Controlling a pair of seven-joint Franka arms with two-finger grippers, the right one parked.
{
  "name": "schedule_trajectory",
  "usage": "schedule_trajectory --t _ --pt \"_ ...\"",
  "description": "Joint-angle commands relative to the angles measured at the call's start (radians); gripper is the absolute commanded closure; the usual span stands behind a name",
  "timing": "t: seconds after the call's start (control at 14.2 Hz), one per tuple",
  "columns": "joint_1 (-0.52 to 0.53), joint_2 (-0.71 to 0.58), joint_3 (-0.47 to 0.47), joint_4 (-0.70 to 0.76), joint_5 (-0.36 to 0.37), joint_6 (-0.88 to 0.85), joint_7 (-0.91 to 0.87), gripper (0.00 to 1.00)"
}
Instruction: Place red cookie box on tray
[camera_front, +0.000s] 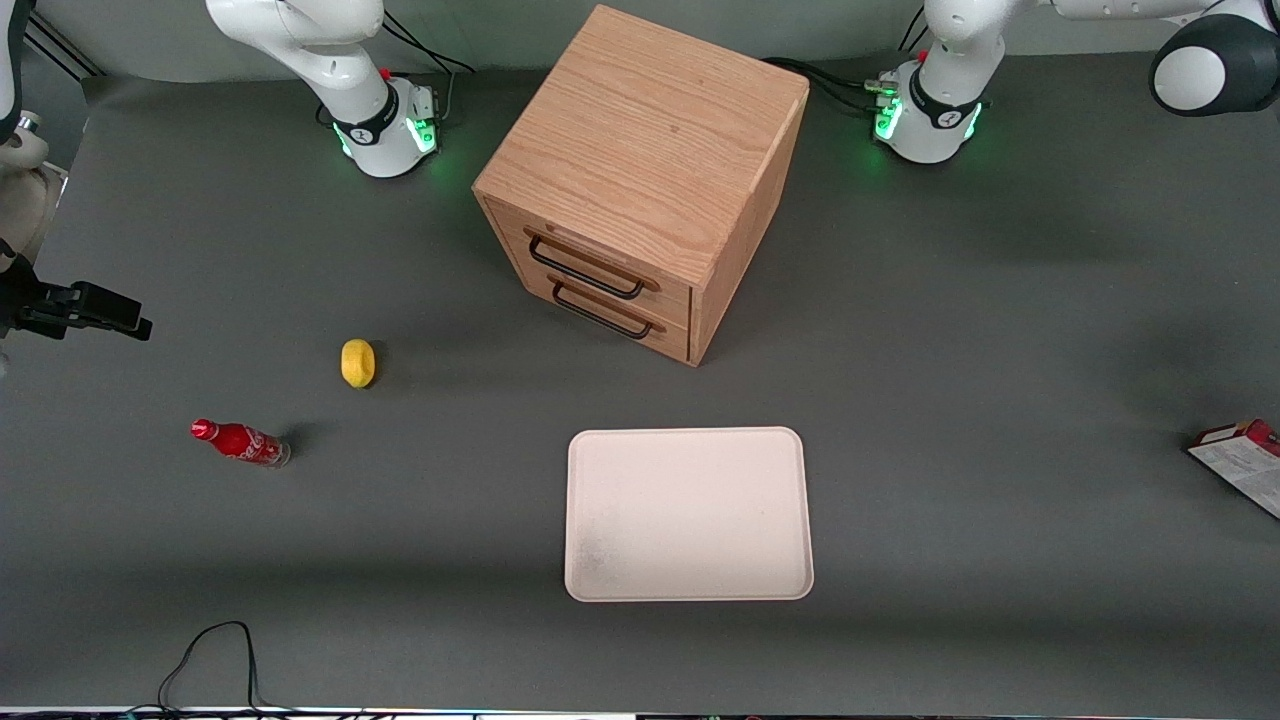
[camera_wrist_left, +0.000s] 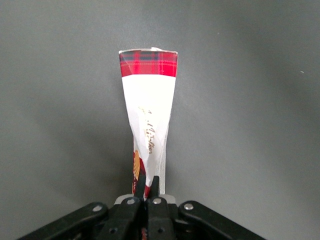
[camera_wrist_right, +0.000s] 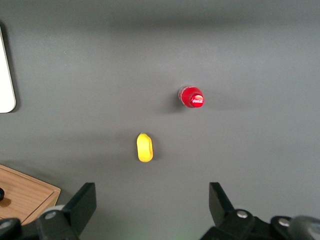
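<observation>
Red cookie box (camera_wrist_left: 148, 115) pinched at one end by claw (camera_wrist_left: 148, 186), fingers closed tight on cardboard, box hanging above dark surface (camera_front: 1000, 330). In front view box (camera_front: 1240, 462) at frame edge, toward working arm's end. Tray (camera_front: 688, 514) well apart, bare, nearer front camera than wooden drawer cabinet (camera_front: 640, 180). Lemon (camera_front: 358, 362) and cola bottle (camera_front: 240, 442) toward parked arm's end.
</observation>
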Motion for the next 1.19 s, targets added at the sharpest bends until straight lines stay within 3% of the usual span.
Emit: schedule_trajectory --t 0.0,0.28,0.84,1.12 --pt "-0.002 -0.042 0.009 0.124 0.013 -0.191 -0.003 1.00" --pt "-0.001 -0.121 0.018 0.227 0.033 -0.337 -0.005 1.00" --pt "0.048 -0.366 0.012 0.228 0.032 -0.483 -0.002 1.00" --pt "-0.059 -0.412 -0.014 0.224 0.033 -0.564 0.015 1.00"
